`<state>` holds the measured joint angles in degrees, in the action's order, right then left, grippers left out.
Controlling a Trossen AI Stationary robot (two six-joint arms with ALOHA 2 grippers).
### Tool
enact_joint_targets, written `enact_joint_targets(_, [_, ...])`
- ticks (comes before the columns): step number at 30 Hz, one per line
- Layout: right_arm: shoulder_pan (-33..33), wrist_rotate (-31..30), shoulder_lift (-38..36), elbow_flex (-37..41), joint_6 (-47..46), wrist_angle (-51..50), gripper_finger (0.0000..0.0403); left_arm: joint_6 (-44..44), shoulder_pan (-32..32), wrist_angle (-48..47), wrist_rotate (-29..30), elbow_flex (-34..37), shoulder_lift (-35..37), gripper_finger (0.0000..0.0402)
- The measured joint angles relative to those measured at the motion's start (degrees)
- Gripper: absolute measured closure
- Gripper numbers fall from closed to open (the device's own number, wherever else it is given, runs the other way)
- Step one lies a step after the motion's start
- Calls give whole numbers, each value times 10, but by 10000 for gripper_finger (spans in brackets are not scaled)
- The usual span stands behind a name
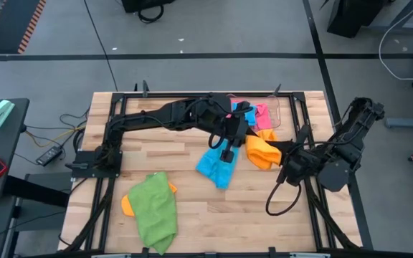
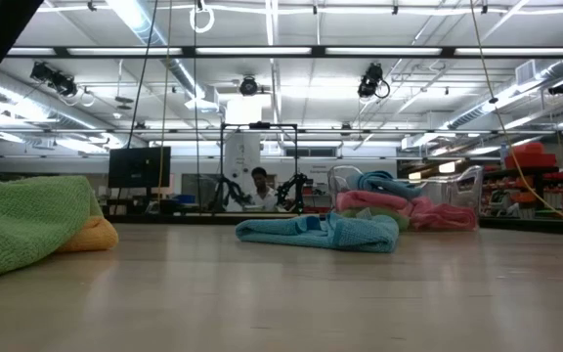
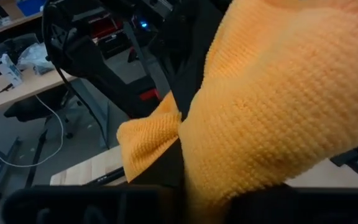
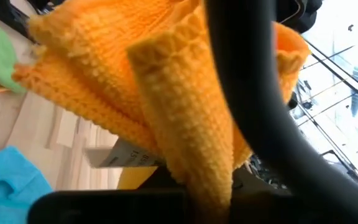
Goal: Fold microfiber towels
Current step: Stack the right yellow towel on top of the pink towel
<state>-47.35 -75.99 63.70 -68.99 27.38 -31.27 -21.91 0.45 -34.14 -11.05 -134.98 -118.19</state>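
Observation:
An orange microfiber towel (image 1: 260,152) hangs bunched above the table's right middle, between my two grippers. My left gripper (image 1: 229,152) is at its left side and my right gripper (image 1: 284,166) at its right side, and both are shut on it. The cloth fills the left wrist view (image 3: 266,106) and the right wrist view (image 4: 166,112). A sky blue towel (image 1: 217,166) lies crumpled on the table just below, also seen in the low view (image 2: 321,232). A green towel (image 1: 155,208) lies on another orange one (image 1: 127,204) near the front left. My left gripper holds the orange towel's left part (image 3: 191,180), coming from the table's left, nearly level. The cloth covers the fingers, so the exact hold is hidden. The towel bulges up and away from the gripper, clear of the table. My right gripper holds a bunched fold of the orange towel's right part (image 4: 191,168), with several layers running down between its fingers. It comes nearly level from the table's right side. The cloth spreads away from it, slack, above the wood and the blue towel.
A clear tray (image 1: 282,107) at the far right holds pink (image 1: 262,115) and blue towels. A black cable loop (image 1: 278,204) lies near the right arm, and a cable (image 4: 247,93) crosses the right wrist view. Bare wood shows at the front middle.

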Motion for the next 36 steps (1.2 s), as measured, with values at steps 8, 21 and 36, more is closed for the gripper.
enact_joint_targets(8, [1, 27, -17, 0, -75, -38, 388, -43, -24, -66, 74, -1, 24, 216])
enact_joint_targets(21, [160, 179, -40, 0, -402, -261, 388, 16, -44, -177, 298, 108, 19, 219])
enact_joint_targets(36, [381, 348, -44, 0, -558, -411, 388, 104, -90, -160, 317, 270, 21, 298])
